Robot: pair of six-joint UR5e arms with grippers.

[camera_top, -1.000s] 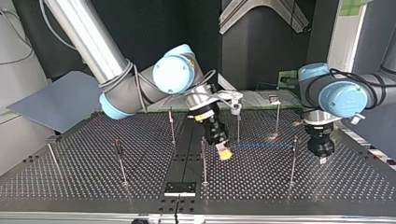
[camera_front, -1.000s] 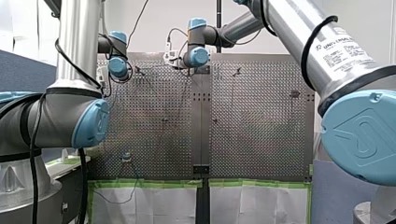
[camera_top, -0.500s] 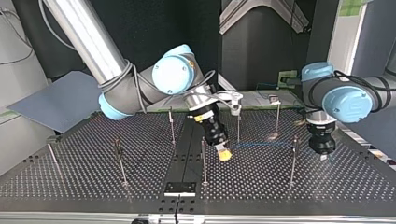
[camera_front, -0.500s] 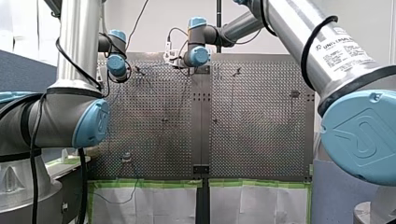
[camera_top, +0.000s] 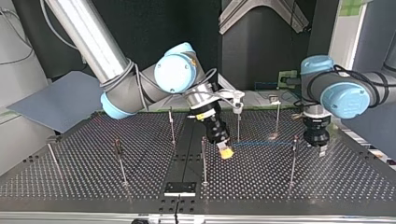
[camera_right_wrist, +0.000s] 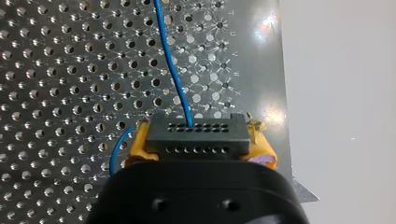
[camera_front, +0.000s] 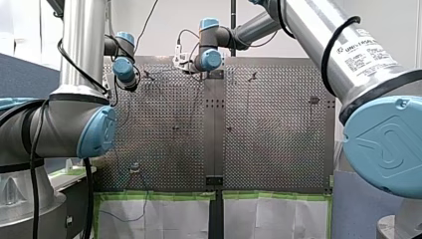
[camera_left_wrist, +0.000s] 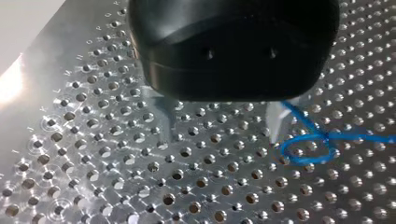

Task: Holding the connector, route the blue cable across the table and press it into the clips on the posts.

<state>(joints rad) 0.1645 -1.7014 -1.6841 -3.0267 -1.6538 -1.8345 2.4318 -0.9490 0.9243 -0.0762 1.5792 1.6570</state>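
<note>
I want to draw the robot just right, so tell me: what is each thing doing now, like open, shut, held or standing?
right pincer, shut on the plug.
plug, clamped in the right pincer.
left pincer, open, holding nothing.
blue cable, one end in the plug, looped beside the left pincer.
posts, standing upright.

A "UNIVERSAL ROBOTS" label (camera_front: 365, 53) sits on my right arm (camera_front: 303, 25).
</note>
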